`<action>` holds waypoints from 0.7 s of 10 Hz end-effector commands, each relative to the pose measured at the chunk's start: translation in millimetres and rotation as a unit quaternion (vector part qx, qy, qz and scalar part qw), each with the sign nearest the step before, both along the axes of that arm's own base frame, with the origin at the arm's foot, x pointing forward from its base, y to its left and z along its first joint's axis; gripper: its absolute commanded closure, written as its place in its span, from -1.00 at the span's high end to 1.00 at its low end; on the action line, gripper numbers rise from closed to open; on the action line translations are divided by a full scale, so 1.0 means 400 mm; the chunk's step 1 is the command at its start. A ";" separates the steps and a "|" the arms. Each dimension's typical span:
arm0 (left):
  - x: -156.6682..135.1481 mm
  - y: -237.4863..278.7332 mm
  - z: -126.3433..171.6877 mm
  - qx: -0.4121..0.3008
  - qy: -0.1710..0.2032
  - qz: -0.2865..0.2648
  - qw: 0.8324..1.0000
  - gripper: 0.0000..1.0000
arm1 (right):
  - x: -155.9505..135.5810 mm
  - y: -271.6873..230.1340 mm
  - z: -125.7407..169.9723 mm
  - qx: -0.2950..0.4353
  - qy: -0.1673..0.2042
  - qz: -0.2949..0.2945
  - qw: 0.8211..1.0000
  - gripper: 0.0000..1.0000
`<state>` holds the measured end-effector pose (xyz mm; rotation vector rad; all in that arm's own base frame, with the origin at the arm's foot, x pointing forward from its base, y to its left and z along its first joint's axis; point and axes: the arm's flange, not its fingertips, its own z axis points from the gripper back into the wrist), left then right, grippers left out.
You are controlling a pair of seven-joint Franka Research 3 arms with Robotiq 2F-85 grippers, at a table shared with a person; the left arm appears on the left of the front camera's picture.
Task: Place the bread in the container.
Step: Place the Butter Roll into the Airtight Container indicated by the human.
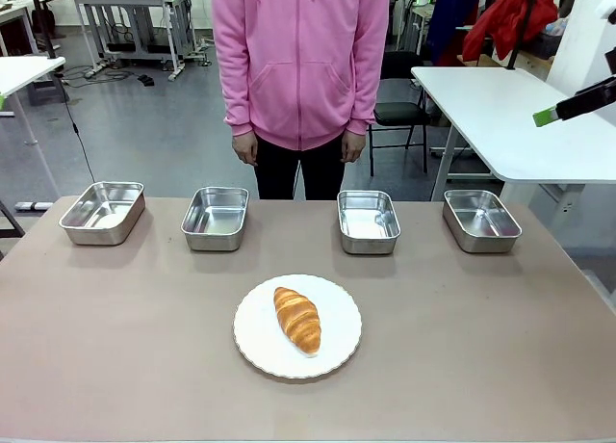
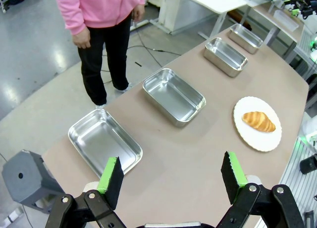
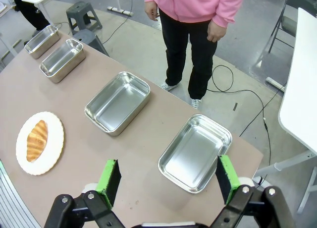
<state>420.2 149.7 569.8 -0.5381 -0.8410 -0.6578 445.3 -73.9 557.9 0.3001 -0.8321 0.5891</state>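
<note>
The bread, a golden-brown croissant (image 1: pixel 296 320), lies on a round white plate (image 1: pixel 260 337) at the table's front middle. Four identical empty steel trays stand in a row along the far edge: far-left tray (image 1: pixel 102 212), left-middle tray (image 1: pixel 216 218), right-middle tray (image 1: pixel 368 221), far-right tray (image 1: pixel 480 220). My left gripper (image 2: pixel 172 181) hangs open high above the left end, over a tray (image 2: pixel 105 140), far from the croissant (image 2: pixel 258 121). My right gripper (image 3: pixel 168 181) is open high above the right end, over a tray (image 3: pixel 195 152). Its green fingertip (image 1: pixel 546 117) shows at upper right.
A person in a pink hoodie (image 1: pixel 300 58) stands at the far side with both hands hanging down. A white table (image 1: pixel 500 116) stands beyond the right end. A grey stool (image 2: pixel 27 178) sits off the left end. Bare tabletop (image 1: pixel 115 347) lies around the plate.
</note>
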 end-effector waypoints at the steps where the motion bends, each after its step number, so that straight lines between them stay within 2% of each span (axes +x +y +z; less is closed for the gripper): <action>1: -0.002 0.002 0.001 0.001 -0.003 -0.001 1.000 1.00 | 0.002 0.001 0.000 0.006 -0.003 0.003 1.000 1.00; 7: -0.002 0.002 0.001 0.001 -0.003 -0.001 1.000 1.00 | 0.002 0.001 0.000 0.006 -0.003 0.003 1.000 1.00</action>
